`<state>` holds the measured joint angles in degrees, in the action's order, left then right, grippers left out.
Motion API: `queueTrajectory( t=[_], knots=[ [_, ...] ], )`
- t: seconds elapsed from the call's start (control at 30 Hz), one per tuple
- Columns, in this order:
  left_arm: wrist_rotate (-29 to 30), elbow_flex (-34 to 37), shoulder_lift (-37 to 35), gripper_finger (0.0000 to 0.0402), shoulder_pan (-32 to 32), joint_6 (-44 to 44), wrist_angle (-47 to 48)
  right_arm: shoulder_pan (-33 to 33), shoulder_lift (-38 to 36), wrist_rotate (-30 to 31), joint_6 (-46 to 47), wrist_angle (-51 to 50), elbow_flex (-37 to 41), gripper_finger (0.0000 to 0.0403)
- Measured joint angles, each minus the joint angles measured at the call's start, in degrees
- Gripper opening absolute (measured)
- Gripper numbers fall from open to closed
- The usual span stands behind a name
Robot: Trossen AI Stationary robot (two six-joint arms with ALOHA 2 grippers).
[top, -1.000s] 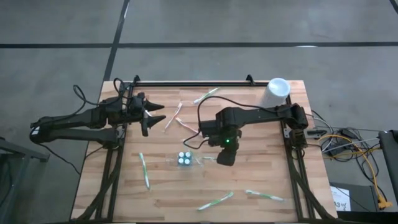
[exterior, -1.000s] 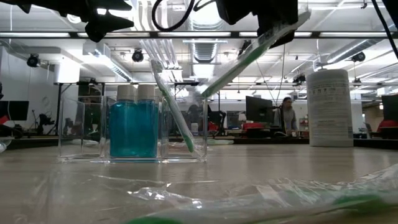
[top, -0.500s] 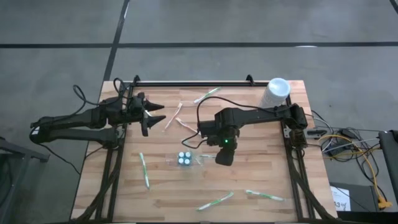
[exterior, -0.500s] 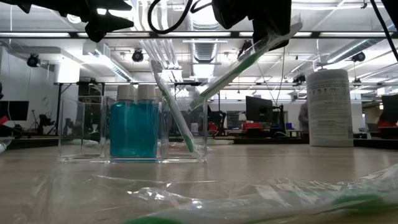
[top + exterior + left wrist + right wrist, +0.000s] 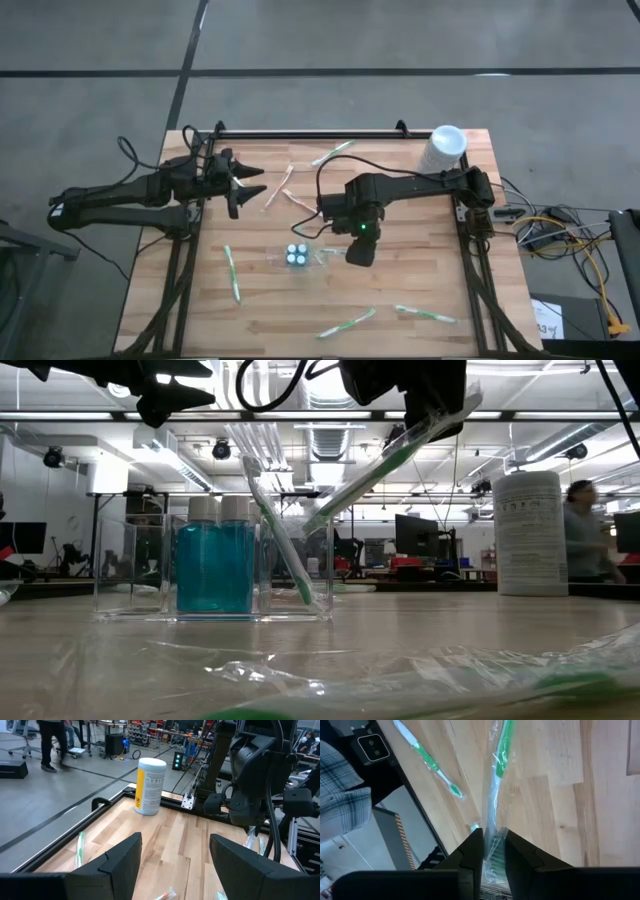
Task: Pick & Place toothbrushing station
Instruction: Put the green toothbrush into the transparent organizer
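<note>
My right fingers pinch a wrapped green toothbrush, held tilted above the clear organizer at mid-counter, its lower end at the organizer's rim (one toothbrush already stands inside, beside four blue bottles). My left fingers hover spread wide near the counter's left edge, empty.

Table seen from above: organizer near the centre, holding four bottles in a block and a leaning toothbrush. Right gripper just right of it; left gripper at the rear left. Canister at the rear right corner. Wrapped toothbrushes, apparently six, lie scattered around.
</note>
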<state>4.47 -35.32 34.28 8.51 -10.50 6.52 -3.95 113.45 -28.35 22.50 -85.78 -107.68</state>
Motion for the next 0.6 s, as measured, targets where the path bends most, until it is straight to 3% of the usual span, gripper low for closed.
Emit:
queueTrajectory(
  t=[0.6],
  knots=[
    [-0.09,0.01,0.00,0.0239,0.00,0.01,0.00,-0.02,-0.83,0.01,-0.22,0.58,-0.31,0.0052]
  ],
)
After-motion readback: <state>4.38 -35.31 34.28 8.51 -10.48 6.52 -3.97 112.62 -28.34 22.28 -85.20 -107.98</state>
